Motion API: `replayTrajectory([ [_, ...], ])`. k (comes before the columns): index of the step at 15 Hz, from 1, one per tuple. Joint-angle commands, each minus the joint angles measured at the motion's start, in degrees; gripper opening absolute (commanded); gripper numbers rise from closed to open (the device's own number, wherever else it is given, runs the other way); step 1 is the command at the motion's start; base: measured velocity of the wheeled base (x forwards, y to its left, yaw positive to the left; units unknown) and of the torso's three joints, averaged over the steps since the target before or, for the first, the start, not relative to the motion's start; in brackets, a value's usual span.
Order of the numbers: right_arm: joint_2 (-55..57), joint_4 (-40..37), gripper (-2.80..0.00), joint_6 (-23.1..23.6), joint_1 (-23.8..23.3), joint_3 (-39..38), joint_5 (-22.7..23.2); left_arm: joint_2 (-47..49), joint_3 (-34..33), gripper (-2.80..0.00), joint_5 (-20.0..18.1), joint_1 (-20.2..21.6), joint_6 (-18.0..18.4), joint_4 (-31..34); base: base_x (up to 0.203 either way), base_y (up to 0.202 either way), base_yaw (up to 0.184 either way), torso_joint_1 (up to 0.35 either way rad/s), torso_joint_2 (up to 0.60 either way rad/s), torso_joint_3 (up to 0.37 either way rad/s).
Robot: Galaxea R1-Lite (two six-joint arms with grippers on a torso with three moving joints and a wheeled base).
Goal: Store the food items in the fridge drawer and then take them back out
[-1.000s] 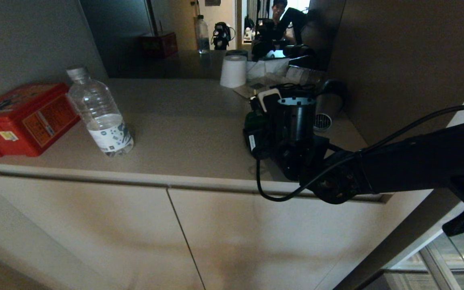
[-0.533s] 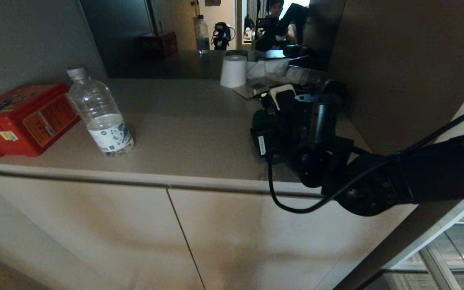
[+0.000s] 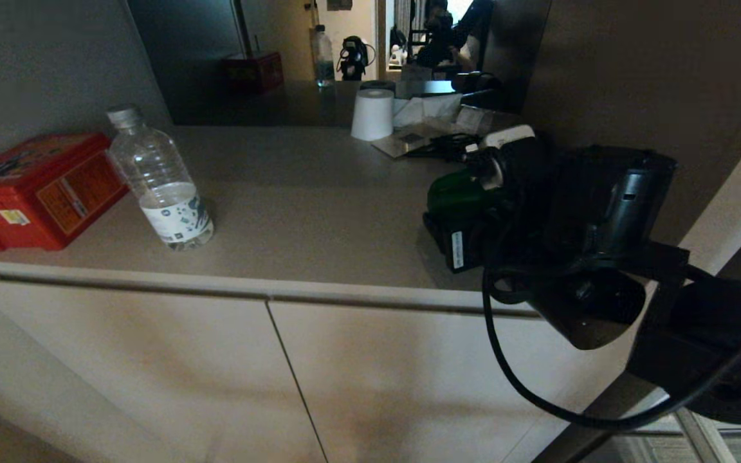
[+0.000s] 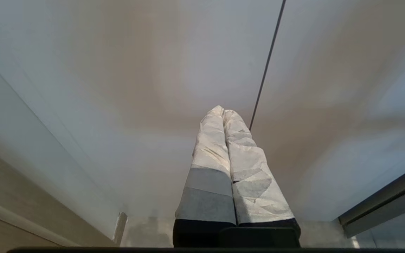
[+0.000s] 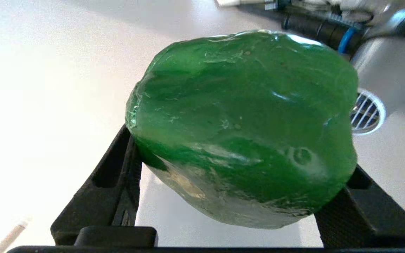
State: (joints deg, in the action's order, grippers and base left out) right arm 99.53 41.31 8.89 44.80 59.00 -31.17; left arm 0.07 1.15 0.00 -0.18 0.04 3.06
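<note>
right end effector [image 3: 467,193] pinching the green bell pepper [image 5: 244,126] between wide-set fingers, hanging just above the desk [image 3: 293,212] at its right end | left end effector [image 4: 223,116] idling with fingers pressed together by the cabinet front | fridge drawer not showing in any view

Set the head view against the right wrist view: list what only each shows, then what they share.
Head view only: the water bottle, the red box, the paper roll, the cabinet doors.

Right wrist view only: the black jaws pressed against both flanks of the green bell pepper, and the hair dryer's ribbed grille.

Both: the pepper in the right gripper, above the countertop.
</note>
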Motion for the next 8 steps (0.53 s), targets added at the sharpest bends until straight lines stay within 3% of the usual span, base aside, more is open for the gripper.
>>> replayTrajectory([
  [1,-1.62,-0.01,-2.80,0.49,0.85,0.06,-0.12,0.01,0.00,-2.80,0.05,0.01,0.01,0.02,0.000,0.000,0.000,0.000,0.00,0.000],
  [8,2.84,0.34,-2.80,-0.45,3.06,-2.08,-2.48,0.01,0.00,-2.80,0.00,0.01,-0.04,0.02,0.000,0.000,0.000,0.000,0.00,0.000],
])
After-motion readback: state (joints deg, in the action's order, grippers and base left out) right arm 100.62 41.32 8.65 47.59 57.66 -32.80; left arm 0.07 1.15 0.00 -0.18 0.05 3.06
